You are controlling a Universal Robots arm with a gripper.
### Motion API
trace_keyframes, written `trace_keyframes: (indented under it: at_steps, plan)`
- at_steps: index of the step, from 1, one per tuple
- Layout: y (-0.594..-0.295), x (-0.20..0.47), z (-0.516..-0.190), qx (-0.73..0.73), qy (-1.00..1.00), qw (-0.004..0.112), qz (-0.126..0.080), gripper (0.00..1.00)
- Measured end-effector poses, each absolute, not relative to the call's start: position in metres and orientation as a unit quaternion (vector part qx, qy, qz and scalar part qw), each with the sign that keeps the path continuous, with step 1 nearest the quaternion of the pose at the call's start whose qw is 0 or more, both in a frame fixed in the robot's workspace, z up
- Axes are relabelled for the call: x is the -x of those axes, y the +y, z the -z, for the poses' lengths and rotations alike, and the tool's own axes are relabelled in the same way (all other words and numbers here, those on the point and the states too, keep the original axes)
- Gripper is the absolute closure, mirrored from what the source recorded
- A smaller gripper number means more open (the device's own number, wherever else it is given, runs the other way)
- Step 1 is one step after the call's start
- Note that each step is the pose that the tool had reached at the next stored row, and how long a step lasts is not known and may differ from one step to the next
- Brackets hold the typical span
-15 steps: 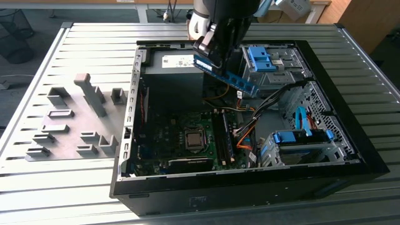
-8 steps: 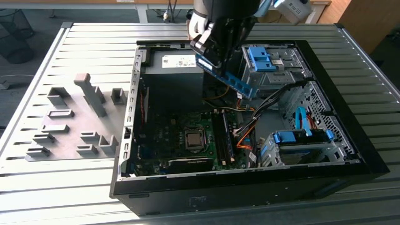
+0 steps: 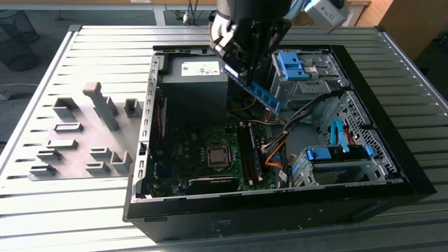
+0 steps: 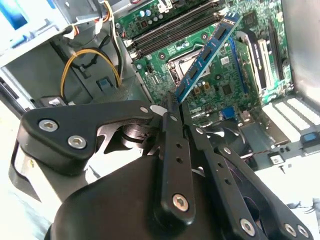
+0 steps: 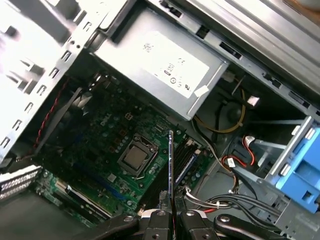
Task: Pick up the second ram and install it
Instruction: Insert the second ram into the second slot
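Note:
The second ram (image 3: 256,91), a slim blue board, hangs tilted above the open computer case, over the gap between the power supply and the drive bays. My gripper (image 3: 233,62) is shut on it near the middle. In the second wrist view the gripper (image 4: 172,102) pinches the ram near its middle, and one end reaches out over the green motherboard (image 4: 225,85). In the first wrist view the ram (image 5: 171,170) shows edge-on above the gripper (image 5: 170,214), next to the long memory slots (image 5: 186,159) and the processor socket (image 5: 134,159).
The black case (image 3: 392,173) lies open on a slatted metal table (image 3: 84,210). Inside are the grey power supply (image 3: 199,79), blue drive-bay clips (image 3: 290,65), and orange and yellow cables (image 3: 272,152). Grey fixture blocks (image 3: 77,136) stand at the exterior view's left.

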State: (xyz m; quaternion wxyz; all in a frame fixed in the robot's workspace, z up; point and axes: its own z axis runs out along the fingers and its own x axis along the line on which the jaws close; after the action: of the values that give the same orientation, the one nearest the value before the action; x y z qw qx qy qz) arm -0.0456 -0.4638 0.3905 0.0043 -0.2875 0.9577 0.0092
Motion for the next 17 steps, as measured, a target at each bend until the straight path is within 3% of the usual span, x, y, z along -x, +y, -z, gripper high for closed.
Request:
trace_keyframes:
  at_steps: [17]
  plan:
    - [-0.4638,0.0456,-0.3902,0.222,0.975,0.005,-0.008,0.86]
